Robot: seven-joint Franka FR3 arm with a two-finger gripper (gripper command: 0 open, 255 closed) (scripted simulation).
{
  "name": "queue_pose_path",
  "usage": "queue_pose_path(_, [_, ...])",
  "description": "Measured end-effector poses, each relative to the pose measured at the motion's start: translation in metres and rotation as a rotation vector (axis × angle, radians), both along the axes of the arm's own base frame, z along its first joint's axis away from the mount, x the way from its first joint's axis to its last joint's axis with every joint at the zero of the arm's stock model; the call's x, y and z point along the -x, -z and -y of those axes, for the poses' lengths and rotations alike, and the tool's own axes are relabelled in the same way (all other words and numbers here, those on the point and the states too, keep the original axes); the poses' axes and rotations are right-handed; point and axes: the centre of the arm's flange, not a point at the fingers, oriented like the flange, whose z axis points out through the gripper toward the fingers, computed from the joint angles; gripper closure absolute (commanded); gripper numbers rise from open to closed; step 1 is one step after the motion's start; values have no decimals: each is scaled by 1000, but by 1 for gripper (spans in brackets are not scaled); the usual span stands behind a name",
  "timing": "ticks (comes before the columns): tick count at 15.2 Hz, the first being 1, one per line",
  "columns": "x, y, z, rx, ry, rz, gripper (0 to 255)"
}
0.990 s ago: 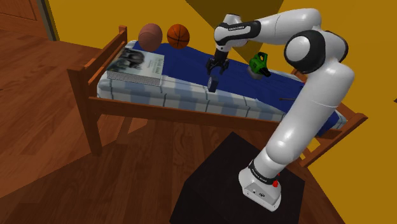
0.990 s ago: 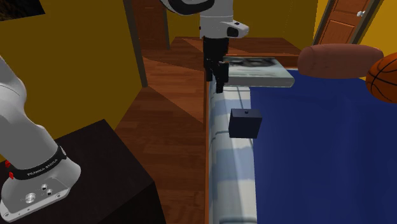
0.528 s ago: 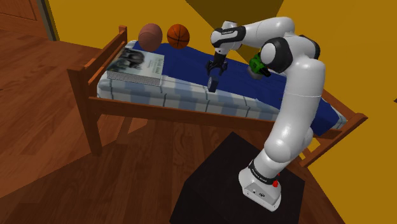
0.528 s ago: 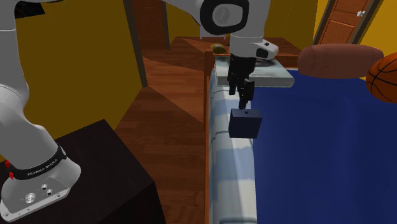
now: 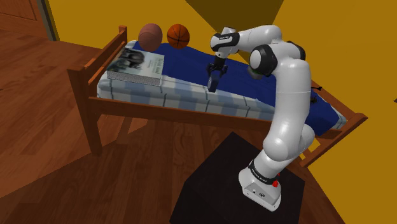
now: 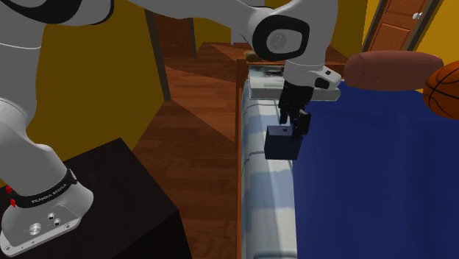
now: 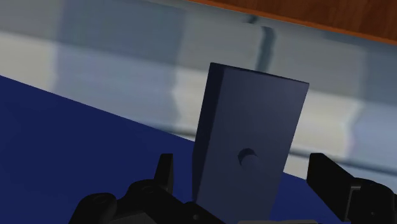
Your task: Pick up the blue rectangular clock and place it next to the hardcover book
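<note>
The dark blue rectangular clock (image 6: pixel 282 143) stands upright on the blue-covered bed, near its plaid side edge. In the shoulder view the clock (image 5: pixel 212 85) sits just below my gripper (image 5: pixel 214 77). My gripper (image 6: pixel 292 122) hangs right over its top, open. In the wrist view the clock (image 7: pixel 248 149) rises between my two black fingers (image 7: pixel 331 181), which stand apart on either side of it; a gap shows at both fingers. The hardcover book (image 5: pixel 135 65) lies flat at the bed's head end, and in the second exterior view the book (image 6: pixel 259 79) is partly hidden by my arm.
A brown oval ball (image 5: pixel 151 36) and a basketball (image 5: pixel 179 35) rest at the bed's far head corner. The wooden bed frame (image 5: pixel 89 83) rises past the book. My black stand (image 5: pixel 229 184) is by the bedside, on a wooden floor (image 5: pixel 51 127).
My gripper has moved from near the book along the bed edge and come down over the clock. The elbow has folded in. The fingers have stayed apart; the clock has not moved.
</note>
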Motion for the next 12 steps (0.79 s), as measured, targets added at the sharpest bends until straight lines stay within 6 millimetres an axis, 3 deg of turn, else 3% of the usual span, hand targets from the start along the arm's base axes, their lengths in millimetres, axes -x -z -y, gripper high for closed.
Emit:
queue_pose_path(4, [0, 22, 0, 0, 0, 0, 0])
queue_pose_path(10, [0, 25, 1, 0, 0, 0, 0])
queue_pose_path(11, [0, 25, 1, 0, 0, 0, 255])
queue_pose_path(12, [0, 25, 1, 0, 0, 0, 255])
